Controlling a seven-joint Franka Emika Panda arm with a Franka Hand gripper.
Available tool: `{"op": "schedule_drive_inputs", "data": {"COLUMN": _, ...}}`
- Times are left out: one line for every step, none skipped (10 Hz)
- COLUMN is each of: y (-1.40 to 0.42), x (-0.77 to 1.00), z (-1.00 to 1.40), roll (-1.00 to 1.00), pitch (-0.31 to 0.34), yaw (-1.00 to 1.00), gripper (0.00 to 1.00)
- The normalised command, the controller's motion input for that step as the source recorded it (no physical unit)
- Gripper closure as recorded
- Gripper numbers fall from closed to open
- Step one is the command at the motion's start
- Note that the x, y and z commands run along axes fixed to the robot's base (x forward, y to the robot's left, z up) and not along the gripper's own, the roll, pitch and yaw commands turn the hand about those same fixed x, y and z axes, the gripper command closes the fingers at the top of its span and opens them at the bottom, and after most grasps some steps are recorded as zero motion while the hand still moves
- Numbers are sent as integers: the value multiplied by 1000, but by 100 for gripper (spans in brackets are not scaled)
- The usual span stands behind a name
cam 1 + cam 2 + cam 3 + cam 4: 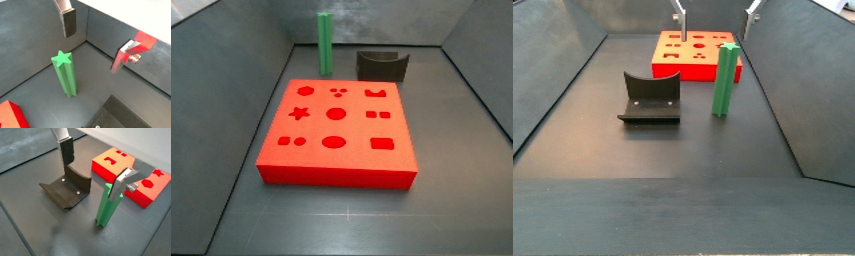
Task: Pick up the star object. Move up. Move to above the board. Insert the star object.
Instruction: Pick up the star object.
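A tall, slender green peg with a star-shaped cross-section, the star object (727,79), is seen standing upright on the dark floor, right of centre in a side view, just in front of the large flat red block with shaped holes, the board (338,130). A dark grey curved holder (651,98) lies at centre left, apart from the peg. The gripper (93,164) is seen above the peg in both wrist views, its flat silver fingers (69,22) spread wide and grasping nothing. The fingers are not yet positioned either side of the peg, so a straight descent would not bracket it; the peg is not yet picked up.
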Motion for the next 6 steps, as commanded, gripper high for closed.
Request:
{"op": "schedule_drive_inputs", "data": {"y": -3, "x": 77, "z": 0, "roll": 0, "pitch": 0, "yaw": 0, "gripper": 0}}
{"op": "schedule_drive_inputs", "data": {"y": -214, "x": 49, "z": -177, "roll": 26, "pitch": 0, "yaw": 63, "gripper": 0}}
{"op": "schedule_drive_inputs", "data": {"y": -489, "x": 0, "z": -357, "roll": 57, "pitch": 0, "yaw": 551, "gripper": 0}}
{"op": "schedule_drive_inputs", "data": {"y": -243, "x": -63, "z": -371, "roll": 46, "pitch": -27, "yaw": 977, "gripper": 0}}
{"op": "schedule_drive_inputs", "data": {"y": -209, "x": -137, "z": -474, "roll": 14, "pitch": -80, "yaw": 883, "gripper": 0}}
{"op": "schedule_drive_inputs", "data": {"y": -111, "x": -454, "z": -540, "roll": 11, "pitch": -154, "yaw": 317, "gripper": 0}}
